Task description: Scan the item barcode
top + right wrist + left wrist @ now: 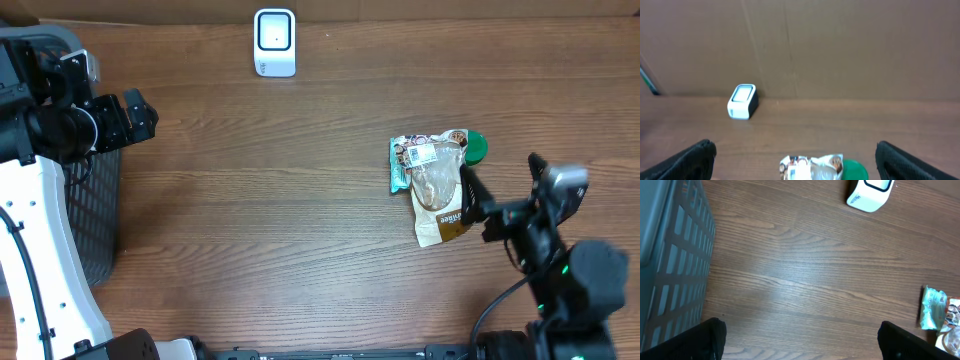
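While the 2 grippers stand wide open and empty, the job sits at its approach step.
The pouch (pixel 435 190) lies on the worktop (pixel 300 230) well below the right gripper (pixel 502 182), well apart from the scanner (pixel 274 42). The left gripper (pixel 140 113) hangs idle. The next move is likely to grasp the pouch and present its code. No barcode is legible, and a green object (pixel 477 148) is half hidden.
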Available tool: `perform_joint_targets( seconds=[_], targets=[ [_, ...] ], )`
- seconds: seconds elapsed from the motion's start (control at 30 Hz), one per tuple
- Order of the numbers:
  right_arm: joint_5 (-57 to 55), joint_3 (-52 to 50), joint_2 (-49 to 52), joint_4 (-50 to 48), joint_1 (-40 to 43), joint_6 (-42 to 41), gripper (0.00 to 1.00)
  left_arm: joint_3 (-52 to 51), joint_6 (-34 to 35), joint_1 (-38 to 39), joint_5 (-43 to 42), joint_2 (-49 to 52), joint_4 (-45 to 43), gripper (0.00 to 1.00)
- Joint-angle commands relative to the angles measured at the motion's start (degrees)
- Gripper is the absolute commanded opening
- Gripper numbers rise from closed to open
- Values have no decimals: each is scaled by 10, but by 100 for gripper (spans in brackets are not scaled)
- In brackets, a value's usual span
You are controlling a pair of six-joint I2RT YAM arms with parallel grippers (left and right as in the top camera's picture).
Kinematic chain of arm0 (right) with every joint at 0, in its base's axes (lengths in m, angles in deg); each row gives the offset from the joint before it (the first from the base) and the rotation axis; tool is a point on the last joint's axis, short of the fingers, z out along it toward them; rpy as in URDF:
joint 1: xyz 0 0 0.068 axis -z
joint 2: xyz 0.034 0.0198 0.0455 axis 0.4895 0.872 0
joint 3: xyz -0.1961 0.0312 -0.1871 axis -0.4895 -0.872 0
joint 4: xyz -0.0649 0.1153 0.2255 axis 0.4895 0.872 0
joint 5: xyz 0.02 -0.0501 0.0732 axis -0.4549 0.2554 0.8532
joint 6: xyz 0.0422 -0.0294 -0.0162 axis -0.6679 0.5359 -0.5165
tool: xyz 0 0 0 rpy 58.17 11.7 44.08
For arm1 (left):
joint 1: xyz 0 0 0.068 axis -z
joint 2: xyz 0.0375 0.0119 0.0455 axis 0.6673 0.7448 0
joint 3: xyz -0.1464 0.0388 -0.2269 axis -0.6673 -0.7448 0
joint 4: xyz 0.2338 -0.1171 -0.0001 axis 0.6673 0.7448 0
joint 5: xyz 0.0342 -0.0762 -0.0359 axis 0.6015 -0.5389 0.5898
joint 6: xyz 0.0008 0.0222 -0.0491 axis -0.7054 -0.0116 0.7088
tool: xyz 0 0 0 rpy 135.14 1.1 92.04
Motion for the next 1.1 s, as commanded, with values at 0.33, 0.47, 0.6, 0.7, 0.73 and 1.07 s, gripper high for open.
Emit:
perform_joint_targets(
  seconds=[0.33,0.47,0.6,0.7,0.73,1.07],
  targets=[
    [25,-297,-210,-160,4,3,100,7,-9,1,0,0,0,100],
    [28,-337,-250,-156,4,3,100,7,-9,1,0,0,0,100],
    [33,-335,-249,-137,3,0,100,7,-9,1,0,0,0,99],
    [35,-335,-249,-138,3,-19,100,7,-9,1,0,0,0,100],
    [35,-335,-249,-138,3,-20,100,7,-9,1,0,0,0,100],
    [35,-335,-249,-138,3,-20,100,7,-9,1,0,0,0,99]
  ],
)
